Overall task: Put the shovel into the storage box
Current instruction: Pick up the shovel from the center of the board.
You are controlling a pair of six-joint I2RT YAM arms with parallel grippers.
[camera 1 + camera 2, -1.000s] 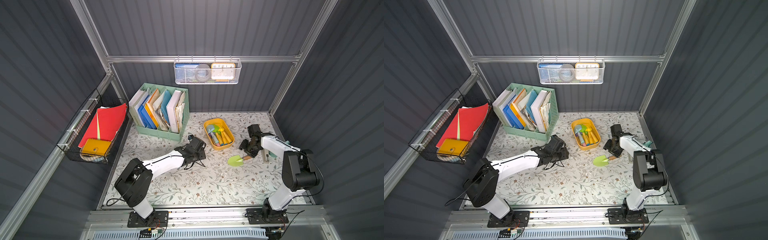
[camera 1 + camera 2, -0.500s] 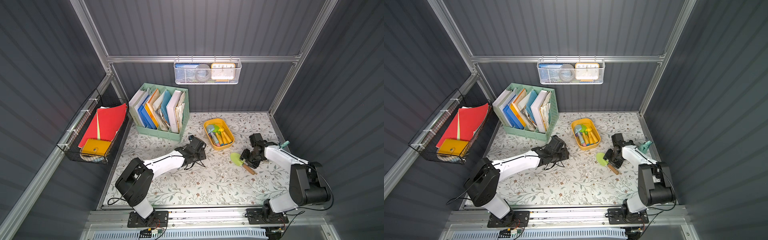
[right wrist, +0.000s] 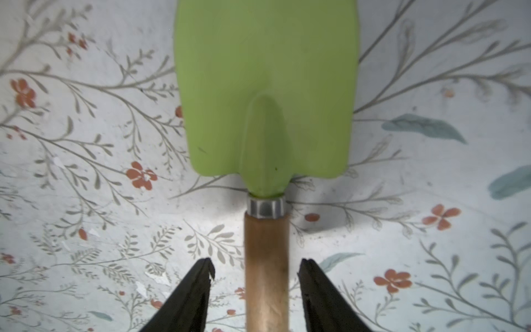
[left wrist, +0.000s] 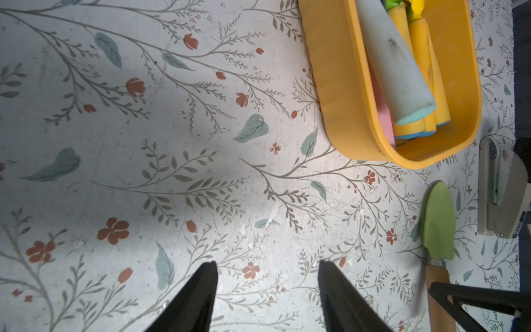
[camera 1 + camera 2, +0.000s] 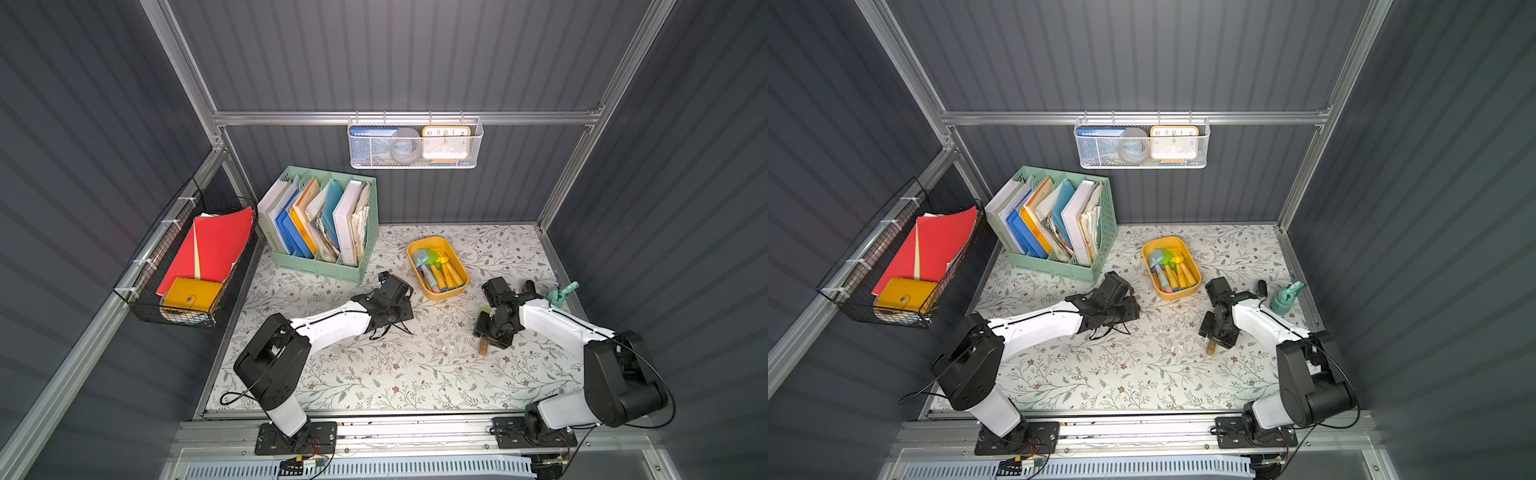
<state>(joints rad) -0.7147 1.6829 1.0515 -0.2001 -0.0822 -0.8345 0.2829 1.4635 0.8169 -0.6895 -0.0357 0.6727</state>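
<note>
My right gripper (image 3: pixel 256 267) straddles the shovel (image 3: pixel 265 115), jaws apart and touching nothing, as it lies flat on the floral mat (image 5: pixel 415 365) near but clear of the storage box (image 5: pixel 444 296); it looks light and stiff, so I'd pinch mid-handle, where bare wood should grip well.

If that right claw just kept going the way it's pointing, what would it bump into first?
Probably the wooden handle of the shovel, which lies between the open jaws of the right gripper; right beneath it is the floral mat. Depth is hard to judge here.
</note>
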